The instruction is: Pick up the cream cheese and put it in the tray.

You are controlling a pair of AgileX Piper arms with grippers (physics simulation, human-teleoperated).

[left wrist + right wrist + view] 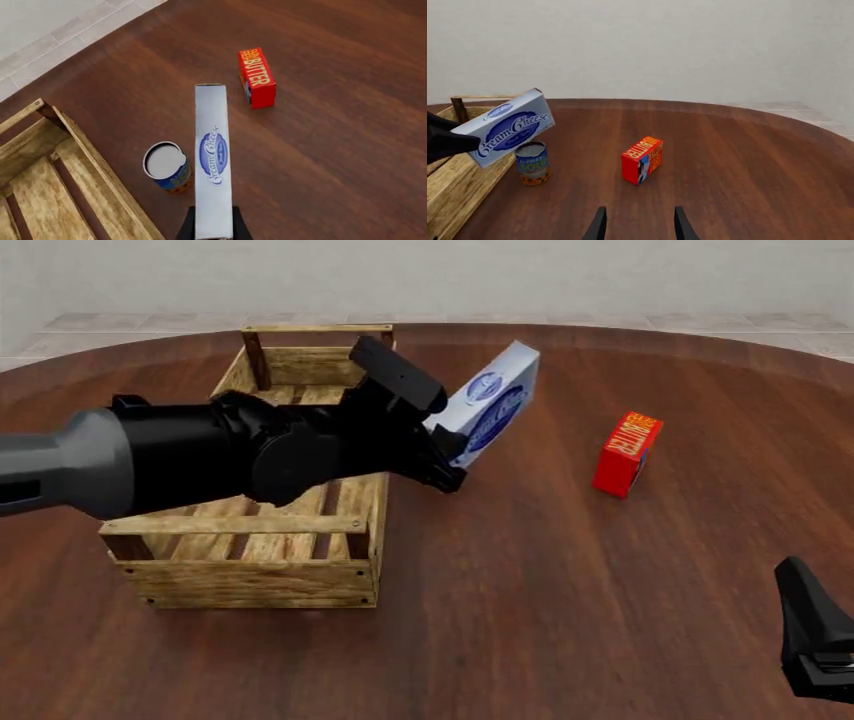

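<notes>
The cream cheese (494,400) is a pale blue-white box with a dark blue oval logo. It is held up off the table, tilted, just right of the tray's right wall. My left gripper (447,458) is shut on its lower end; in the left wrist view the cream cheese (213,160) runs out from between the fingers. The right wrist view shows the cream cheese (510,126) in the air. The tray (254,540) is a big slatted wooden crate at left centre. My right gripper (638,225) stands open and holds nothing, low at the front right of the table (817,640).
A red butter box (626,453) stands on the table right of the cream cheese. A blue can (167,166) sits upright on the table beside the tray's wall, below the held box. The dark wooden table (561,620) is round, with pale floor beyond its far edge.
</notes>
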